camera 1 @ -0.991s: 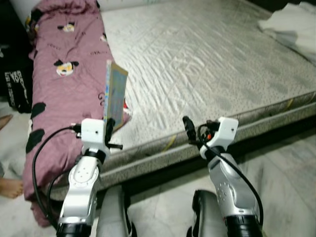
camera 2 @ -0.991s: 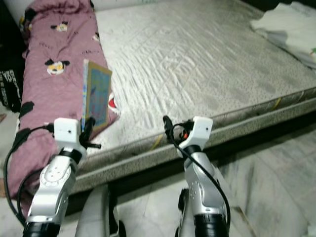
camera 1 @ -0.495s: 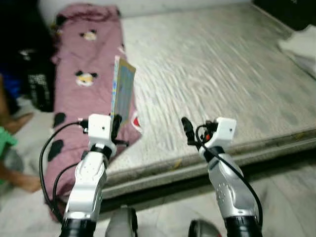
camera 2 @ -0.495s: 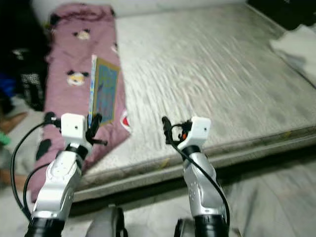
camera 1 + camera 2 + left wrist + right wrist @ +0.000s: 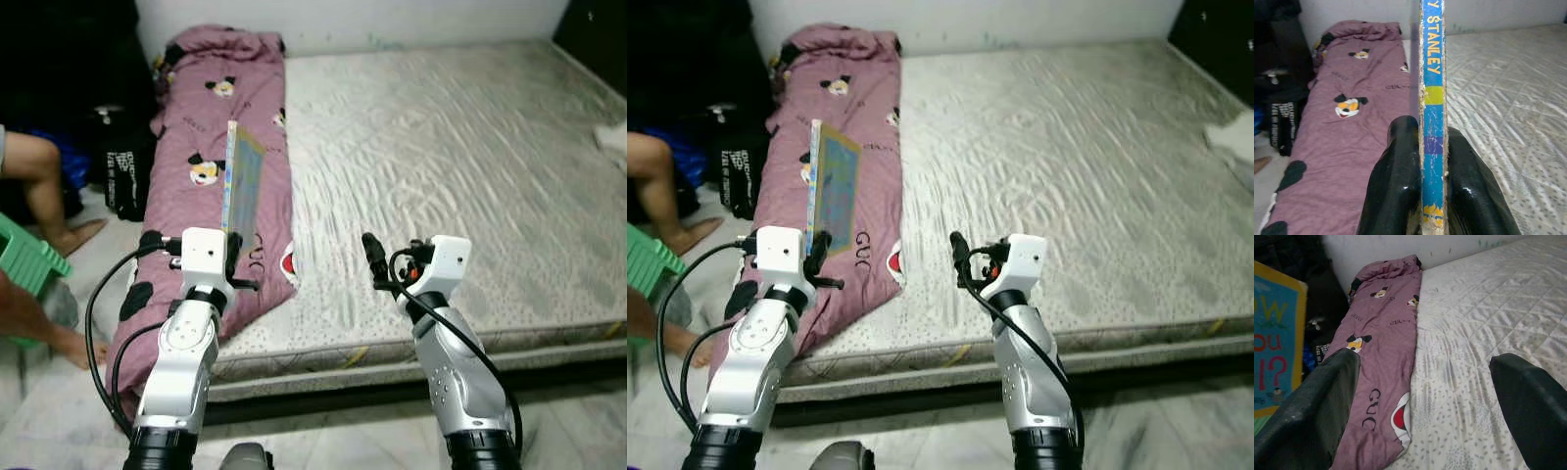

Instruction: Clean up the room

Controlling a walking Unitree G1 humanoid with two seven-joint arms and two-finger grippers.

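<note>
Here's the book (image 5: 242,186), a thin, flat children's picture book held bolt upright, its blue cover edged in yellow and its narrow spine striped blue, green and purple with yellow lettering. The left gripper (image 5: 1422,196) has it pinched hard at the bottom edge, both glossy black fingers (image 5: 1396,186) pressed flat against the covers, one on each side, and the book stands up above the white wrist block, in front of the rolled quilt. That quilt (image 5: 220,147) is a long mauve bundle, soft and creased, printed with cartoon mouse faces and dark lettering, lying along the left edge of the mattress and drooping over its front corner. The mattress (image 5: 460,166) itself is bare, a broad pale grey slab with a quilted diamond stitch and fine speckles, sitting low on a marbled stone floor (image 5: 59,421). Over on the other side, the right gripper (image 5: 958,257) hovers above the mattress's front edge, well apart from the book; its two rounded black fingers (image 5: 1322,401) are spread wide with nothing between them. A white crumpled cloth (image 5: 1234,137) peeks in at the far right edge of the mattress. To the left, a dark bag with white print (image 5: 122,171) sits on the floor against the quilt, and a person's bare leg (image 5: 39,186) and foot rest beside a green plastic stool (image 5: 24,264).
</note>
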